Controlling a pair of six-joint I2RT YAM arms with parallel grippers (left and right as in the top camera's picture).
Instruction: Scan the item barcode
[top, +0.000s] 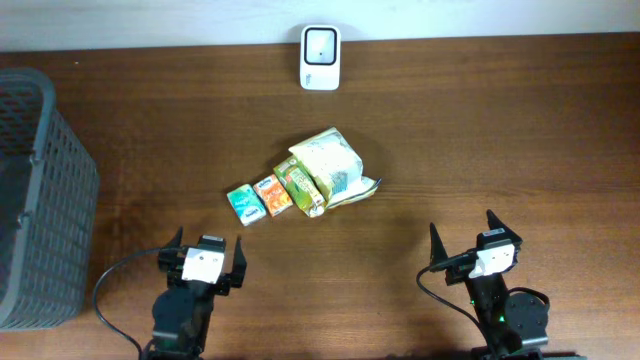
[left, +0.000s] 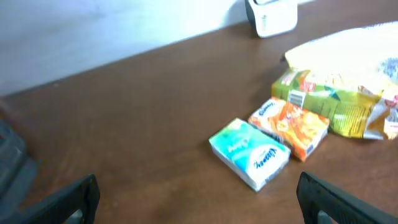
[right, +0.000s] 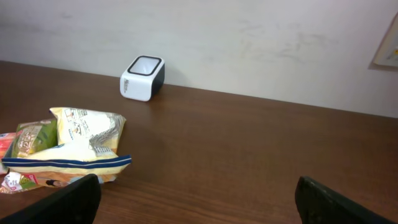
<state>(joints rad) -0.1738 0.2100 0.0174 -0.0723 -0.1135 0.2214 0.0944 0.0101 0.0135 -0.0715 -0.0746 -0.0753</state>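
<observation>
A cluster of items lies mid-table: a teal box (top: 244, 203), an orange box (top: 271, 195), a green carton (top: 300, 185) and a yellow-white snack bag (top: 333, 167). The white barcode scanner (top: 320, 58) stands at the table's far edge. My left gripper (top: 205, 250) is open near the front edge, below and left of the items; the left wrist view has the teal box (left: 250, 153) ahead of its open jaws (left: 198, 202). My right gripper (top: 476, 238) is open at the front right, empty. Through the right wrist camera the bag (right: 74, 143) sits left, the scanner (right: 142, 78) beyond.
A grey mesh basket (top: 35, 200) stands at the table's left edge. A white wall rises behind the table's far edge. Bare brown tabletop (top: 480, 140) spreads to the right of the items.
</observation>
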